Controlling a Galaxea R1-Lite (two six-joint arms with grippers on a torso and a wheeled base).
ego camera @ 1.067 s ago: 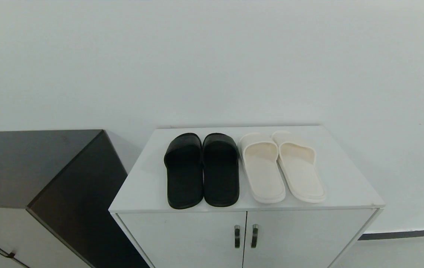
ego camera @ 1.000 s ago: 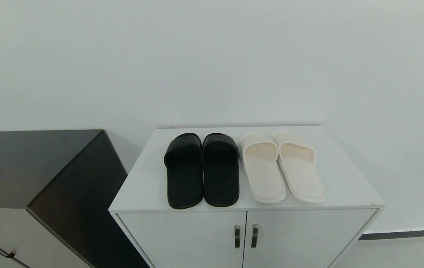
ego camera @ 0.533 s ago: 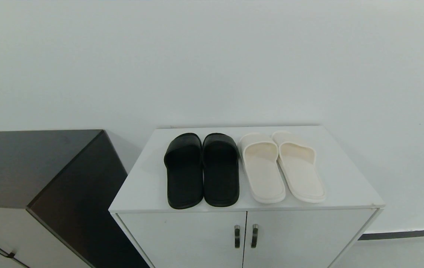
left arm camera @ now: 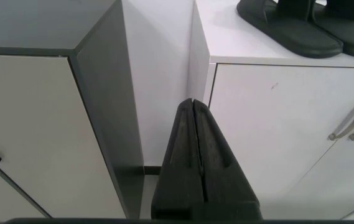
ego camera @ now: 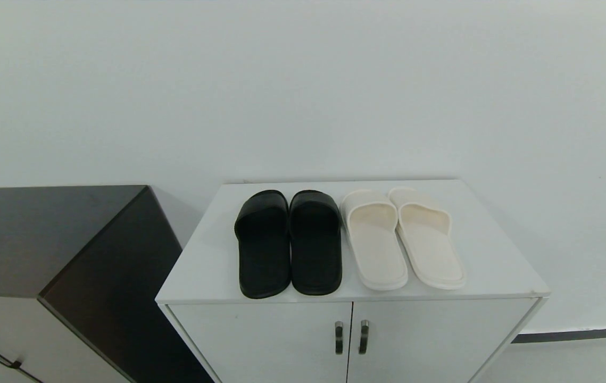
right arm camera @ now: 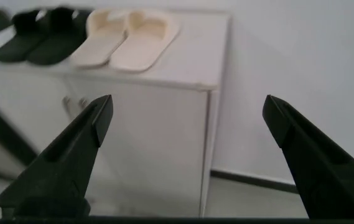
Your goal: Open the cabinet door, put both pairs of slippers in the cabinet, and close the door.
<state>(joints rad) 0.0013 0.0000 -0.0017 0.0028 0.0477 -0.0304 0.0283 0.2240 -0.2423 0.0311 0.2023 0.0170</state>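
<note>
Head view: no change over last second. Black slippers (ego camera: 288, 242) and cream slippers (ego camera: 401, 239) side by side atop white cabinet (ego camera: 207, 266), doors shut, well ahead of both jaws. Left gripper (left arm camera: 193, 109) clenched, empty; right gripper (right arm camera: 188, 106) released wide, empty. Grasping not begun; door handles (ego camera: 339, 337) next.

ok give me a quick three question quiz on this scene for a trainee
1. True or false: both doors of the white two-door cabinet are shut.
2. The black rubbery slippers lie where relative to the cream rubbery slippers? A robot's left, B robot's right, C stacked on top.
3. Fill in: the left claw is ___, the right claw is ___.
Key: 1 true; 2 A; 3 shut, open.
</note>
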